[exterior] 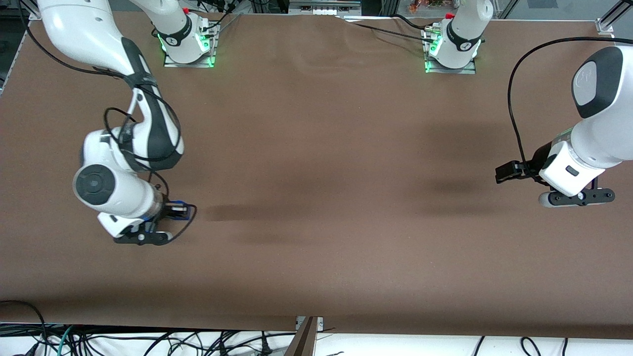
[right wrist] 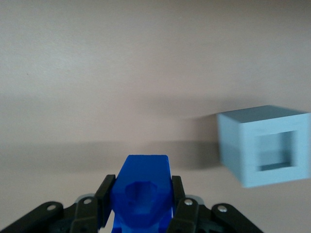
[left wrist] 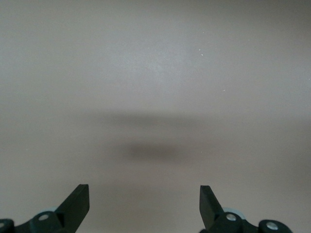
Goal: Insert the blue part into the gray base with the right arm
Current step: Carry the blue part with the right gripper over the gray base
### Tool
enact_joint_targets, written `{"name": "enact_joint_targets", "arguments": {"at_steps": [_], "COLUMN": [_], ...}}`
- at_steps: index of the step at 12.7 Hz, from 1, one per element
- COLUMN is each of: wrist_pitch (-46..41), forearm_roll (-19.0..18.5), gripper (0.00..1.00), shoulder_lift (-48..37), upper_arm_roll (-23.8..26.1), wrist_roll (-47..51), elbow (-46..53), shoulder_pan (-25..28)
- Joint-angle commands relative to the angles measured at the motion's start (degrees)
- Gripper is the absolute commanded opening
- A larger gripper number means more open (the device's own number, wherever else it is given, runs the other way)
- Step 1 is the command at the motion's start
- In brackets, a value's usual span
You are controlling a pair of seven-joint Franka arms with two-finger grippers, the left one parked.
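Gripper (right wrist: 142, 213) clamped on the blue part (right wrist: 142, 191), carried clear of table for alignment with nearby gray base (right wrist: 265, 145) recess

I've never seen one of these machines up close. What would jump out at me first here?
Probably the small bright blue plastic part, clamped between the fingers of the right arm's black two-finger gripper, which hangs low over the brown table toward the working arm's end. Next, in the right wrist view, the light gray plastic cube base sits on the table ahead of the gripper, its square recess facing the camera.
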Motion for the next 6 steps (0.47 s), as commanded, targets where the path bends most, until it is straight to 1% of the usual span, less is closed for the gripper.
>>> {"name": "enact_joint_targets", "arguments": {"at_steps": [1,4,6], "wrist_pitch": [-1.7,-2.0,-2.0], "forearm_roll": [0.2,0.4,0.4], "gripper": [0.31,0.31,0.31], "shoulder_lift": [-0.2,-0.4,-0.4], "upper_arm_roll": [-3.4,-3.9,-3.9], "wrist_roll": [-10.0,-17.9,-21.1], "elbow": [1.4,1.3,1.3], "shoulder_pan": [-1.2,-4.7,-6.9]}}
